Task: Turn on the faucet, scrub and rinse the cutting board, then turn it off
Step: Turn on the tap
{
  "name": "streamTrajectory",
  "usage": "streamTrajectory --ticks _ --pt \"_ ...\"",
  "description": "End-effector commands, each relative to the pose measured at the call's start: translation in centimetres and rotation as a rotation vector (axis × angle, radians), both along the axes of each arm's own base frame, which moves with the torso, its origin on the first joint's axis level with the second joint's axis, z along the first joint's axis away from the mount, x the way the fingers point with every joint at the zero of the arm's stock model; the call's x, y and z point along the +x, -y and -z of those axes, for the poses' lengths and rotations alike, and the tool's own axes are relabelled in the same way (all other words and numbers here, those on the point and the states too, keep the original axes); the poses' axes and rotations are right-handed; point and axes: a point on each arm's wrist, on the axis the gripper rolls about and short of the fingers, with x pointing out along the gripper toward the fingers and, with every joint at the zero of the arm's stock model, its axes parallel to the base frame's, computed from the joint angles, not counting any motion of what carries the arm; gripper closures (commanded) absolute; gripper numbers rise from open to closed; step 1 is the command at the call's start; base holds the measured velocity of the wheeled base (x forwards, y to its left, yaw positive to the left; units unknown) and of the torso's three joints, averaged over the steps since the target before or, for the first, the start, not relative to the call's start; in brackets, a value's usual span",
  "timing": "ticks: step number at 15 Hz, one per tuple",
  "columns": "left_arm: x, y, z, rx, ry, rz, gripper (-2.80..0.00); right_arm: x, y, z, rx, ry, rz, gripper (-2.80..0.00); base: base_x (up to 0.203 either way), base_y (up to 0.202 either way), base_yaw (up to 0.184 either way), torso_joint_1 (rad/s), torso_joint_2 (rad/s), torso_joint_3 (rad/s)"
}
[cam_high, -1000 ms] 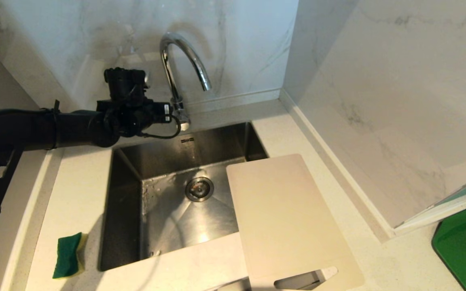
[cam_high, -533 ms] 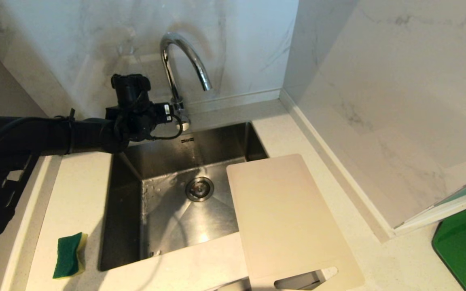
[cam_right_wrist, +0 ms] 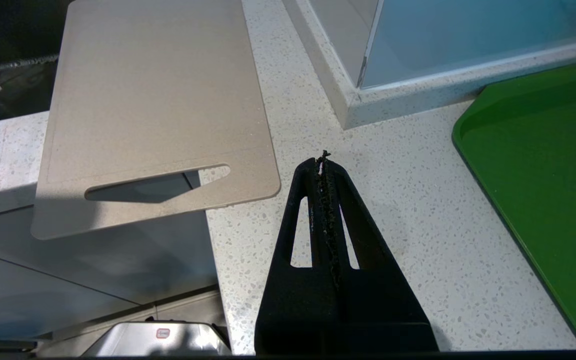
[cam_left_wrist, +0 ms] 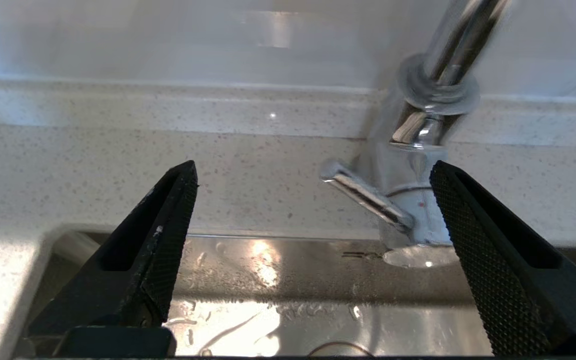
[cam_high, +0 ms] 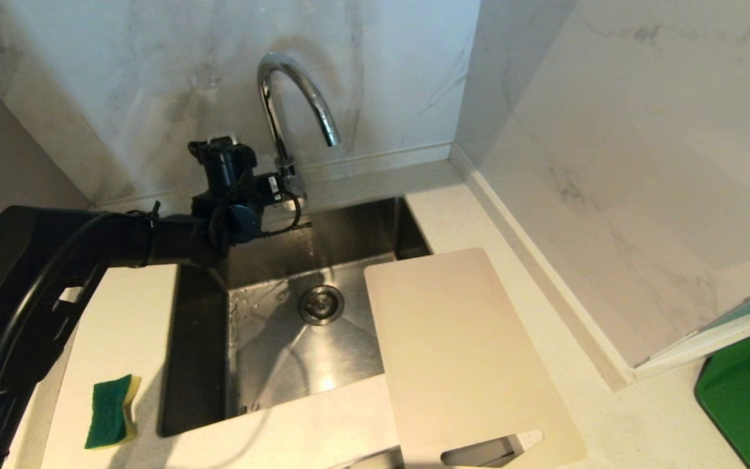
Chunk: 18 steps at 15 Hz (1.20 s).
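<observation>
**Open jaws at the tap's base**

My left gripper (cam_left_wrist: 313,175) hangs over the back rim of the sink (cam_high: 206,339), pointing at the strip of speckled counter (cam_left_wrist: 93,165) that runs between the basin and the marble wall (cam_high: 153,78). That strip is narrow; the wall rises straight behind it. My fingers (cam_left_wrist: 168,225) stand wide apart and hold nothing. The faucet (cam_left_wrist: 418,150) stands between them, close to one finger: its thin lever (cam_left_wrist: 363,195) juts into the gap, and I cannot tell whether that finger touches the chrome body. The other finger is well clear, with bare counter before it. In the head view my left arm reaches in from the left across the sink's back corner, and the faucet's arched spout (cam_high: 303,91) curves over the basin above the drain (cam_high: 321,304). No water shows at the spout.

The cutting board (cam_high: 459,352) lies to the right, partly over the sink's right edge, its slot handle (cam_high: 489,449) at the near end overhanging the counter's front edge. A green and yellow sponge (cam_high: 111,412) lies on the counter left of the sink, near the front. A green mat (cam_high: 749,397) sits far right.

My right gripper (cam_right_wrist: 324,165) is parked above the counter between the board's handle end and the green mat, fingers pressed together, empty.
</observation>
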Motion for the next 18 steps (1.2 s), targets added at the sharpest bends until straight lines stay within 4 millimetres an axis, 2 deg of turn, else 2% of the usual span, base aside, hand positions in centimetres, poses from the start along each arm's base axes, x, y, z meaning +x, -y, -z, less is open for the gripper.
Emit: streamTrajectory --ticks 1,9,12,16,18 --pt "0.6 0.0 1.3 0.004 -0.015 -0.016 -2.8 0.0 0.0 0.0 0.001 -0.001 0.0 0.0 0.0 0.0 0.0 0.0 0.0 0.0" --pt "1.9 -2.9 2.3 -0.011 -0.024 -0.079 -2.8 0.0 0.0 0.0 0.001 -0.001 0.0 0.0 0.0 0.0 0.0 0.0 0.0 0.0" --pt "1.4 -3.2 2.1 -0.008 -0.047 -0.084 -2.8 0.0 0.0 0.1 0.001 -0.002 0.0 0.0 0.0 0.0 0.0 0.0 0.0 0.0" --pt "0.0 -3.3 3.9 0.023 -0.144 -0.065 -2.8 0.0 0.0 0.1 0.001 -0.002 0.0 0.0 0.0 0.0 0.0 0.0 0.0 0.0" --pt "-0.5 -3.4 4.1 0.022 -0.162 -0.06 -2.8 0.0 0.0 0.1 0.001 -0.002 0.0 0.0 0.0 0.0 0.0 0.0 0.0 0.0"
